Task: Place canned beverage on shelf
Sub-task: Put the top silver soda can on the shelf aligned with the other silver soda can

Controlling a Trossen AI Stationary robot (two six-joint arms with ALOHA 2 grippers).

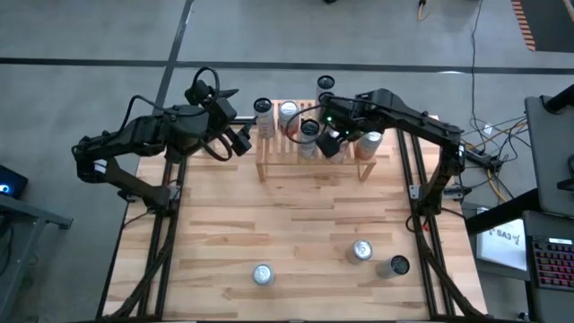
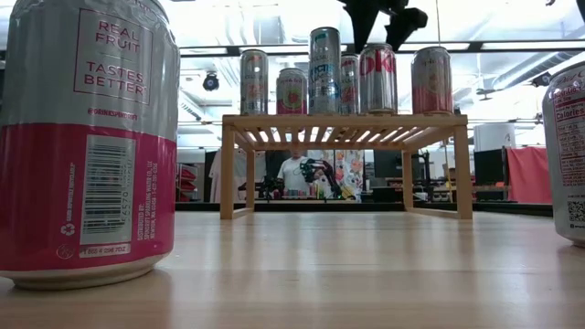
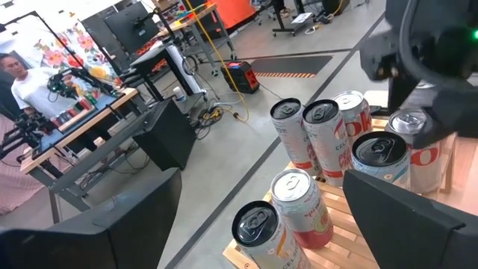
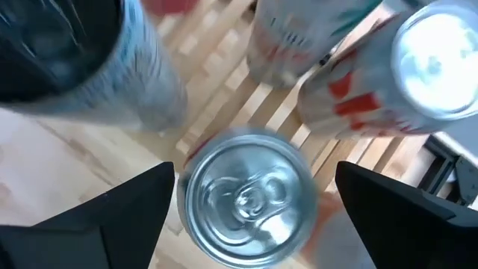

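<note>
Nearest the low camera we see a pink-and-silver can [image 2: 87, 142] standing upright on the table [image 1: 305, 215], big at the left edge; a second can [image 2: 569, 151] shows partly at the right edge. From above we count three cans on the near part of the table: one near-left [image 1: 262, 274], one near-right [image 1: 361, 251], and a dark-topped one [image 1: 398, 266] just beside it.

Shelf [image 2: 343, 128] stands at the far middle of the table, with six cans upright on its slatted top in the low view.

Right claw [image 1: 334, 142] hangs over the shelf, right of its middle. Right wrist view looks straight down on a silver can top [image 4: 250, 196] that sits on the slats between the two fingers [image 4: 112, 217]. We see the fingers spread, a clear gap on each side of the can, nothing pinched. So the can is on the shelf, directly under the claw, apart from it. In the low view the claw's dark tips [image 2: 384, 18] reach down to the top of the can below, one on either side of it.

Left claw [image 1: 235, 135] waits just beside the shelf's left end, above the table's far-left part, fingers spread and holding nothing. Its wrist view looks across the shelf's cans.

A person [image 2: 297, 172] shows in the room beyond the table.
</note>
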